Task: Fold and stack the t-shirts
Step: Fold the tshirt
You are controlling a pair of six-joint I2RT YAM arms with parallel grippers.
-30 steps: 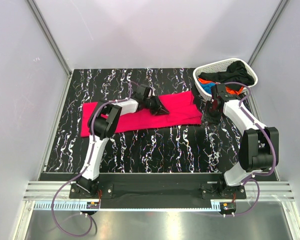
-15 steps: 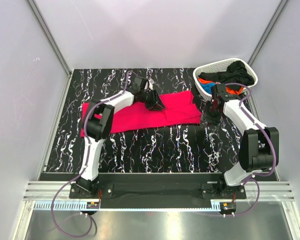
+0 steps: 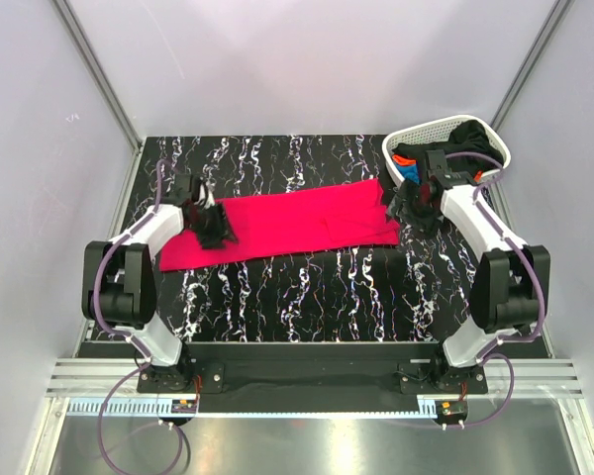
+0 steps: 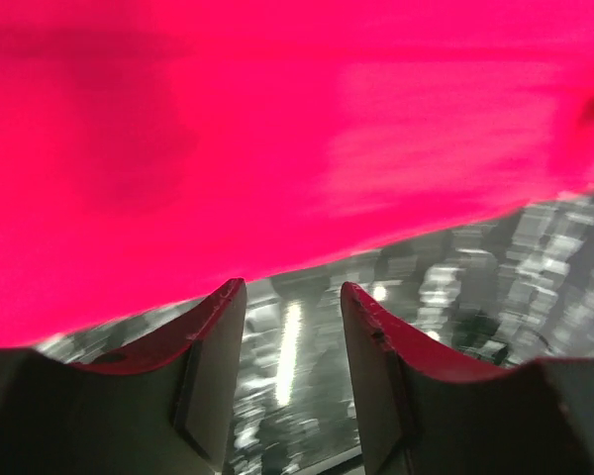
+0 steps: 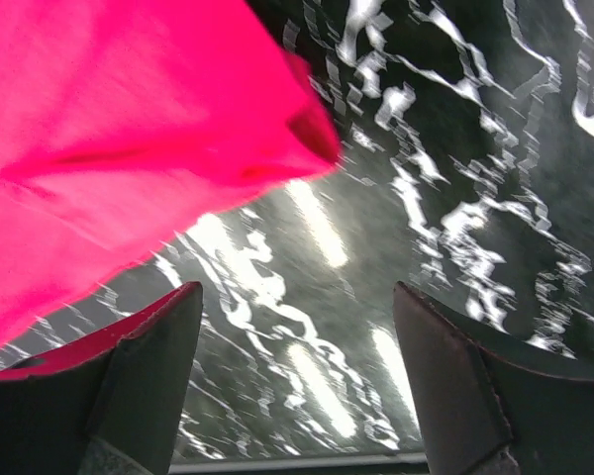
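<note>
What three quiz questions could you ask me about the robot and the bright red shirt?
1. True or false: the white basket has nothing in it.
2. Which colour is the shirt spread flat on the table? A) black B) pinkish-red C) green
3. Fill in the word: the left pincer and the right pincer are both ____, with nothing held between the fingers.

Key: 1 false, because dark, blue and orange clothes lie in it; 2 B; 3 open.
</note>
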